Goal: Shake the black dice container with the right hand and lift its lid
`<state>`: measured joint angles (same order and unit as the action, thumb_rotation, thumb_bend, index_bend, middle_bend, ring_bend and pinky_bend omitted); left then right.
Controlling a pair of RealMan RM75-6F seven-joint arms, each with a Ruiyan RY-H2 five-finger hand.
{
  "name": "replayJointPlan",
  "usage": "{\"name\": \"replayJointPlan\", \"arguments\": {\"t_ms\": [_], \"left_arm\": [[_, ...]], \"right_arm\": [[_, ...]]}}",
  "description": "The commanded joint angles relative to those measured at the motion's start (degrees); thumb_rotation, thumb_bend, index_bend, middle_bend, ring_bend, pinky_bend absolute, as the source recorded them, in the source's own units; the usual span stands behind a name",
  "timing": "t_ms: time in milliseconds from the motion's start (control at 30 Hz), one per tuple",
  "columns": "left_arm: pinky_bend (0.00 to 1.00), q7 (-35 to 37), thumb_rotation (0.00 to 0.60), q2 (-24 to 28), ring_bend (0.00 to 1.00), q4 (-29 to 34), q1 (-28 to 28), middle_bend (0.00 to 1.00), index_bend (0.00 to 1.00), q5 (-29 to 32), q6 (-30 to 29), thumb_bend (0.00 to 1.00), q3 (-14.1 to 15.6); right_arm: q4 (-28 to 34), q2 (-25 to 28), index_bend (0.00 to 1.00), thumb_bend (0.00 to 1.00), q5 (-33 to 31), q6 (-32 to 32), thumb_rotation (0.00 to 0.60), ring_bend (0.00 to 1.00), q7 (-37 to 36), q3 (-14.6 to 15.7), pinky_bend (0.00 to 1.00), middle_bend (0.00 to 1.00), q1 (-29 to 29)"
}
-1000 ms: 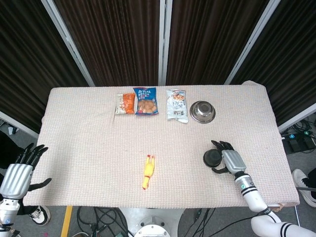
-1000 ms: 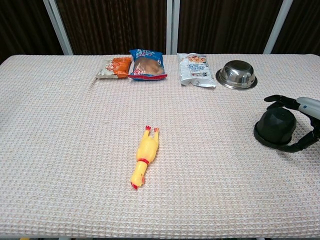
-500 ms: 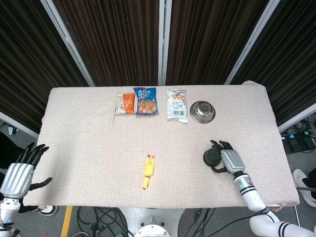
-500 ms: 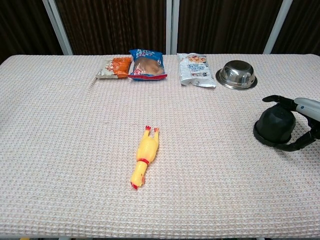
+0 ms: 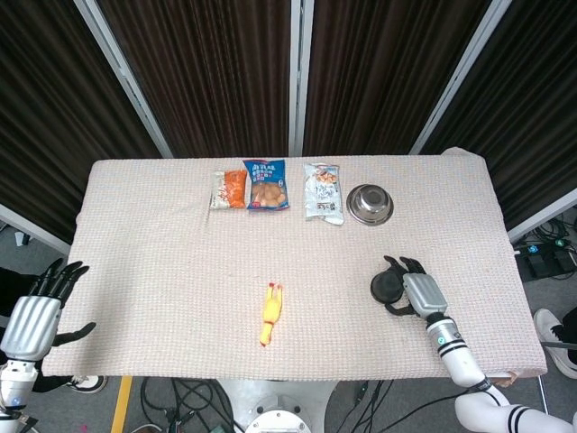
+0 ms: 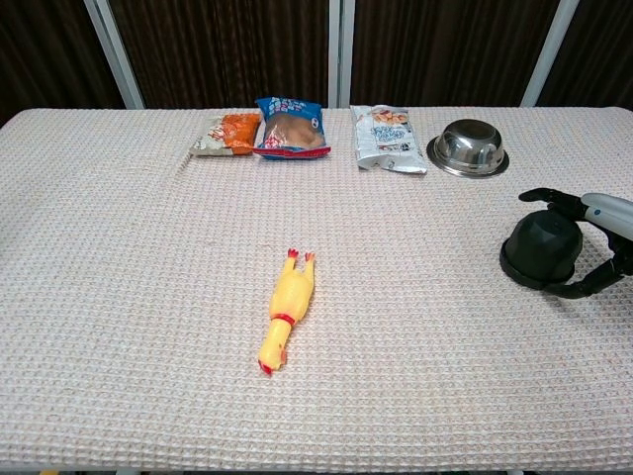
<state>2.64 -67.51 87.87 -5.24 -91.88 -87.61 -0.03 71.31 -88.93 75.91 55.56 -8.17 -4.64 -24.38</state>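
Head view: the black dice container point(image 5: 387, 288) sits on the tabletop point(image 5: 162, 244) right of its centre, the right robot hand point(image 5: 416, 290) cupped round it from the right, fingers curled at both sides, likely settling a grip before shaking; the left robot hand point(image 5: 34, 314) hangs off the far left edge from the container, fingers spread, holding nothing. Chest view: fingers point(image 6: 550, 197) arch behind and in front of the container, firm contact unclear; waffle-weave cloth, dark curtains behind.
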Motion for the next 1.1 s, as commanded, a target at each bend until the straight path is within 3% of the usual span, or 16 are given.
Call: {"name": "replayJointPlan", "arguments": {"t_ms": [33,233,433,800,900,1100], "left_arm": [[0.17,-0.1,0.600,0.0,0.03,0.0,0.0,0.11,0.13,0.0,0.1,0.09,0.0],[0.17,-0.1,0.600,-0.1,0.03,0.0,0.0,0.11,0.13,0.1,0.2,0.09,0.1],[0.17,0.1,0.600,-0.1,0.03,-0.1,0.0,0.11,0.13,0.2,0.3,0.09,0.2],[0.17,0.0,0.600,0.0,0.03,0.1,-0.1,0.11,0.13,0.2,0.3,0.09,0.1],[0.17,-0.3,0.600,0.2,0.03,0.4,-0.2,0.11,0.13,0.0,0.3,0.09,0.0],[0.17,-1.0,0.600,0.8,0.03,1.6,-0.6,0.11,0.13,0.1,0.2,0.09,-0.6]], "right_arm": [[0.2,0.1,0.00,0.15,0.3,0.7,0.600,0.00,0.0,-0.1,0.00,0.29,0.1],[0.0,-0.1,0.12,0.16,1.1,3.4,0.600,0.00,-0.6,-0.7,0.00,0.36,0.7],[0.2,0.4,0.27,0.19,2.3,6.2,0.600,0.08,-2.4,-1.4,0.00,0.43,1.3],[4.5,3.7,0.33,0.20,5.1,11.6,0.600,0.12,-3.6,-2.4,0.00,0.45,2.1],[8.9,6.1,0.33,0.21,7.2,14.2,0.600,0.12,-4.1,-3.4,0.00,0.46,1.8],[26.0,16.8,0.34,0.20,15.1,22.2,0.600,0.13,-1.2,-6.9,0.00,0.46,1.6]]}}
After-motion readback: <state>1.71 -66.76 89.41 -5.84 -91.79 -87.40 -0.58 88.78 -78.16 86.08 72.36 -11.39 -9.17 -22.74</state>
